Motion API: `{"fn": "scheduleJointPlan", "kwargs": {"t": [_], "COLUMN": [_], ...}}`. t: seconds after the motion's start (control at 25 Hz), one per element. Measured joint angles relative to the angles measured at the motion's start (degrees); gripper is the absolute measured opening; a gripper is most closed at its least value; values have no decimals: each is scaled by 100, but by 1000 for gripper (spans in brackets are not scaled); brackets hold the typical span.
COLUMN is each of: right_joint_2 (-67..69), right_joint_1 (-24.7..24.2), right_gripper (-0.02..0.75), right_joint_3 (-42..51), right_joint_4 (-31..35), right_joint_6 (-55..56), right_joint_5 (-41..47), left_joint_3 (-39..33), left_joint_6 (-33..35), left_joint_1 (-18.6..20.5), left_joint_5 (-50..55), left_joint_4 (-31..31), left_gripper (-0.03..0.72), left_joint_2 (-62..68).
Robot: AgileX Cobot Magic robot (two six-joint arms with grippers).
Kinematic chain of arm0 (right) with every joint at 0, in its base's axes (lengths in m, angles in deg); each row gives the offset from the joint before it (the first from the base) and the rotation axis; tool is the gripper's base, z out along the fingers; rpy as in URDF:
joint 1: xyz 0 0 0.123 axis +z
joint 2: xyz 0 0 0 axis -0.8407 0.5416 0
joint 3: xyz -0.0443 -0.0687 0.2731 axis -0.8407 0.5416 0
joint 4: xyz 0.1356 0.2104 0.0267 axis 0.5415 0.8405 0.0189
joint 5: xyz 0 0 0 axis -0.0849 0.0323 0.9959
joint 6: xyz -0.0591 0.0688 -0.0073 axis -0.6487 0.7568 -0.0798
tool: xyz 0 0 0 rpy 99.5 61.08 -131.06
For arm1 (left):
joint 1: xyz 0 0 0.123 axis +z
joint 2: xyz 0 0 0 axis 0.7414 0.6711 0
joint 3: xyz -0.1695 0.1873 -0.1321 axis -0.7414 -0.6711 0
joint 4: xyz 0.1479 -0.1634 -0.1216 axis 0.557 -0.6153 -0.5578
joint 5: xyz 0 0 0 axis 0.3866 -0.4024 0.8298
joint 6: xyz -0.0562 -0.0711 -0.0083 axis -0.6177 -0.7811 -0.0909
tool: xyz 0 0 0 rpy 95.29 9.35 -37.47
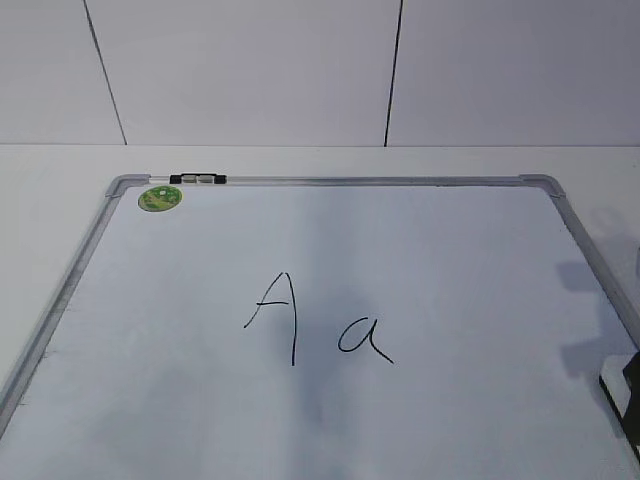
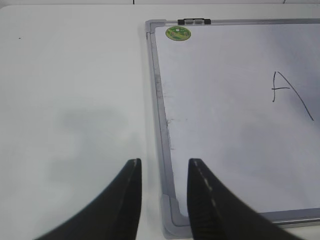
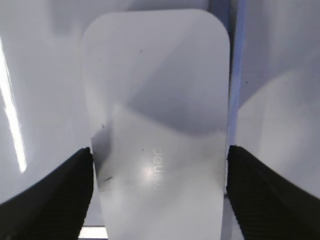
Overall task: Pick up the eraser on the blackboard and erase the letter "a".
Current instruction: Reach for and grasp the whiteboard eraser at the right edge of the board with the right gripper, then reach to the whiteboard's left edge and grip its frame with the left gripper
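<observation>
The blackboard (image 1: 200, 400) is a white board in a grey frame, lying flat on the table. The cursive letter "a" (image 1: 364, 338) is written near its middle, right of a capital "A" (image 1: 275, 315). The white eraser (image 3: 155, 100) fills the right wrist view, lying by the board's frame strip (image 3: 235, 75). My right gripper (image 3: 160, 165) has a black finger against each long side of the eraser. In the exterior view only a black-and-white piece (image 1: 625, 390) shows at the right edge. My left gripper (image 2: 164, 167) is open and empty over the board's near-left corner (image 2: 172, 215).
A round green sticker (image 1: 160, 198) and a small black-and-white clip (image 1: 197, 179) sit at the board's far-left corner; both also show in the left wrist view, sticker (image 2: 178, 33) and clip (image 2: 194, 21). White tabletop (image 2: 75, 100) lies left of the board. A white wall stands behind.
</observation>
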Motion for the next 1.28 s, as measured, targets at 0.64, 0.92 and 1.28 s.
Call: {"fn": "scheduleJointPlan", "kwargs": {"t": [0.64, 0.92, 1.28], "right_joint_2": [109, 168, 168], "right_joint_1": [0, 0, 0], "right_gripper": [598, 594, 561], "right_joint_3": [0, 0, 0], "right_joint_4": [0, 0, 0], "right_joint_6": [0, 0, 0], "right_joint_5": [0, 0, 0], "left_joint_3": [0, 0, 0], "left_joint_6": [0, 0, 0], "left_joint_1": [0, 0, 0], "left_joint_5": [0, 0, 0], "left_joint_4": [0, -4, -4], "left_gripper": [235, 235, 235], "left_joint_2": [0, 0, 0]}}
